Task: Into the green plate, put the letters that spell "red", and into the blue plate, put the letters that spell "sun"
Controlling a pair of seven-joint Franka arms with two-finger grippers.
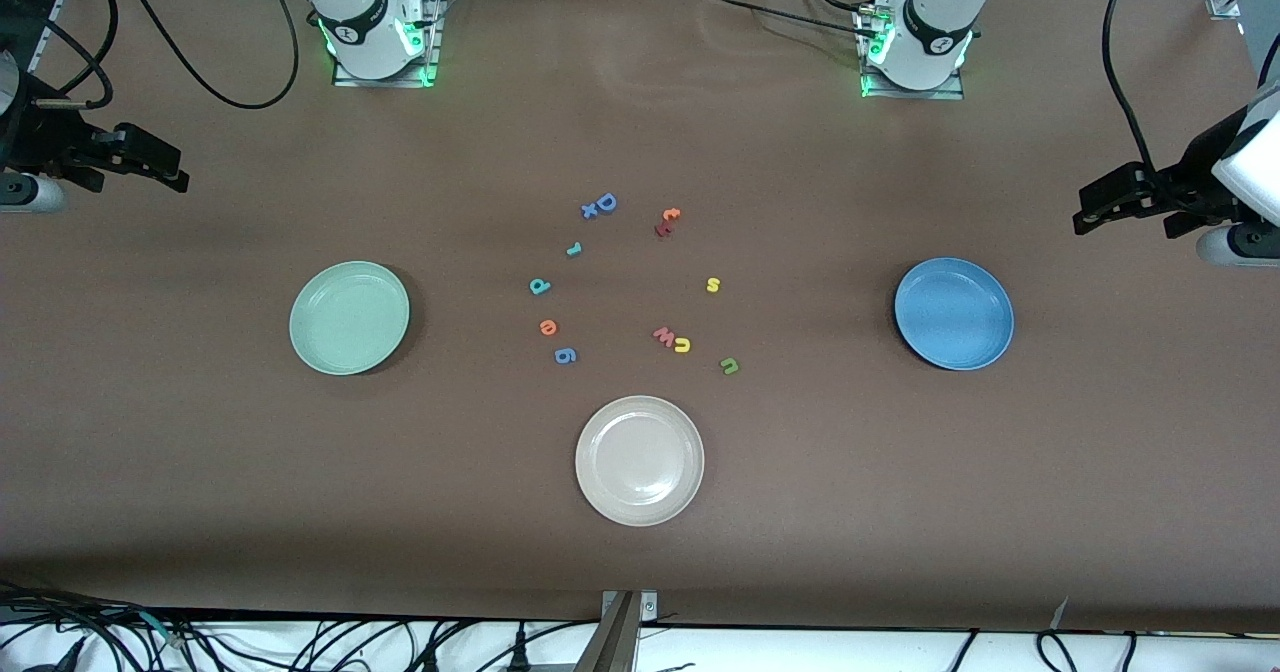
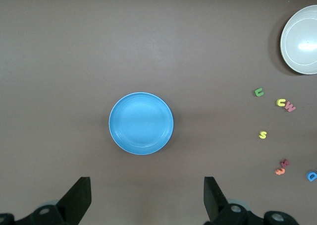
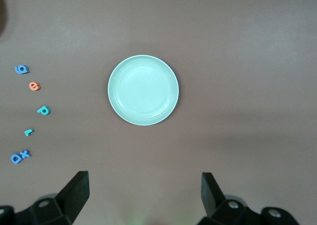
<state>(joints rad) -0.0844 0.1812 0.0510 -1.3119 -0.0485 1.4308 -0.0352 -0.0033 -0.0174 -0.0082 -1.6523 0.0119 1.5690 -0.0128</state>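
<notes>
The green plate (image 1: 349, 317) (image 3: 143, 89) lies toward the right arm's end and the blue plate (image 1: 954, 313) (image 2: 141, 123) toward the left arm's end. Between them lie the teal r (image 1: 574, 249), teal d (image 1: 540, 286) and orange e (image 1: 548, 327), then the yellow s (image 1: 713, 285), yellow arch (image 1: 682, 344) and olive arch (image 1: 729, 365). My right gripper (image 1: 165, 167) (image 3: 144, 178) hangs open and empty over bare table beside the green plate. My left gripper (image 1: 1090, 214) (image 2: 147, 183) hangs open and empty over bare table beside the blue plate.
A beige-white plate (image 1: 639, 460) lies nearest the front camera. Among the letters are a blue D with an x (image 1: 600, 205), a blue g (image 1: 565, 355), a pink w (image 1: 664, 336) touching the yellow arch, and two orange-red letters (image 1: 667, 220).
</notes>
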